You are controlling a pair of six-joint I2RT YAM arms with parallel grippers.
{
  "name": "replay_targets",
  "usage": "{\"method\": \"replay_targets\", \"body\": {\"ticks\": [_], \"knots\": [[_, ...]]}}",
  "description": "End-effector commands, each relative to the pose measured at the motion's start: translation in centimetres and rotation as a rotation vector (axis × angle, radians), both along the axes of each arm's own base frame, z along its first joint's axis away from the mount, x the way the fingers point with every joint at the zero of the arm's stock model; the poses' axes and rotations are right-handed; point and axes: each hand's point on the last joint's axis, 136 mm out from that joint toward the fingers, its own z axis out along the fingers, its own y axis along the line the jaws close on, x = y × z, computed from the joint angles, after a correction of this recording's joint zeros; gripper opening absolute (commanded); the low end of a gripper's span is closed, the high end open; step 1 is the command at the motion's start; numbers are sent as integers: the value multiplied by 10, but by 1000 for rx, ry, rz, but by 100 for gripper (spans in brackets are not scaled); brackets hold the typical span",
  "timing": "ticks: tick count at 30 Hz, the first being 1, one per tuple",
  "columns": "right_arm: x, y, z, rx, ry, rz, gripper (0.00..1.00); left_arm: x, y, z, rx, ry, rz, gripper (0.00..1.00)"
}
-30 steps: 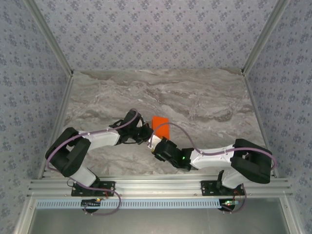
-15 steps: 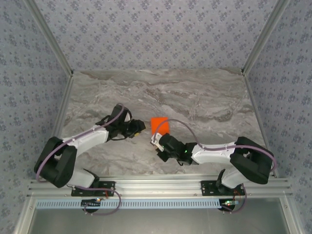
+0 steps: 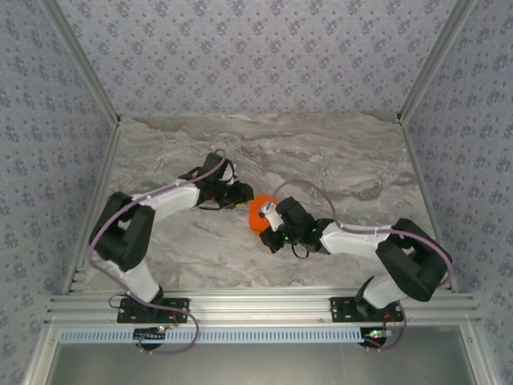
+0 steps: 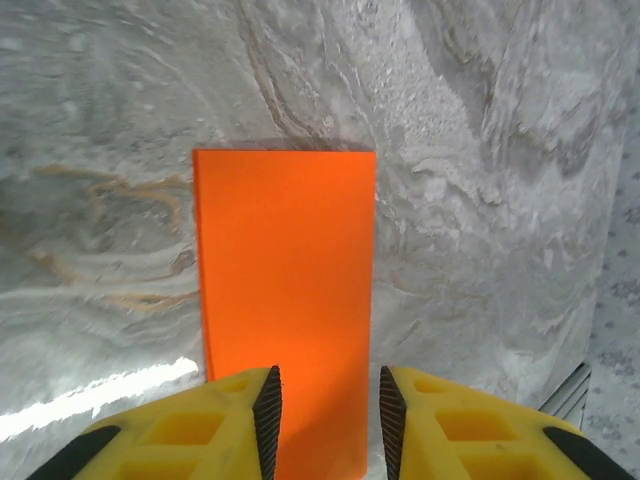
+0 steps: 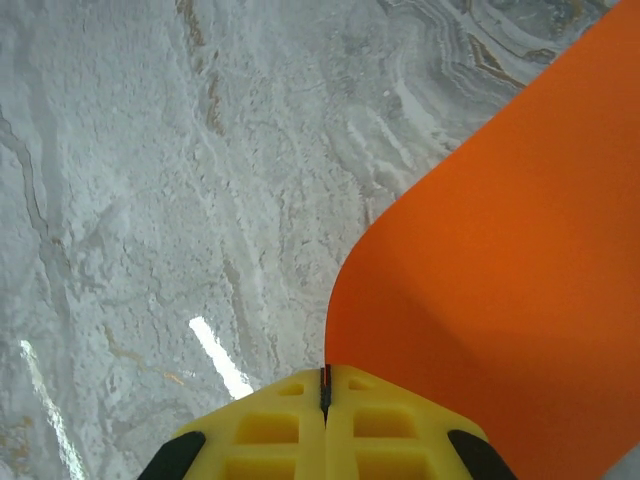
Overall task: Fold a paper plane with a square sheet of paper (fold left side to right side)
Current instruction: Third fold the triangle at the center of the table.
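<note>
Progress looks early. The square sheet of paper sits near the middle of the counter, between the two arms. From the left wrist it reads as a plain orange rectangle, clearly longer than wide, with its far end flat on the marble. I judge from this that the left-to-right halving fold is made, or very nearly made.

The left hand hangs over the near short end, released, its fingers apart with a strip of orange showing in the gap. It grips nothing.

The right hand is clenched, fingertips meeting along a thin seam. The sheet rises from that seam in a smooth curve, off the counter. It appears to be pinching an edge of the paper, though the contact sits at the very bottom of that view and is hard to make out. From above, the orange beside this hand looks rounded, not square-cornered, which fits a raised flap.

Most of the task is left. The centre crease needs pressing flat, then the corners must be turned in for a nose and the wings folded down. Nothing dart-shaped exists yet.
</note>
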Motion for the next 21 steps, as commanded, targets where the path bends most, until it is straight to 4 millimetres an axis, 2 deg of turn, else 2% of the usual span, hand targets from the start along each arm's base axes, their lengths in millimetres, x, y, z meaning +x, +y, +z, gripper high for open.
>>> {"method": "replay_targets", "body": {"ticks": [1,7,15,21], "knots": [[-3,8,2,68,123,2,0,6,-23,-3,-23,5,-95,31],[4,3,-8,96,213,-41,0,12,-41,-34,22,64,-149,28],[16,-8,-7,111,253,-104,0,8,-37,-67,83,119,-157,26],[27,-20,-11,84,279,-157,0,3,-30,-83,132,146,-156,23]]}}
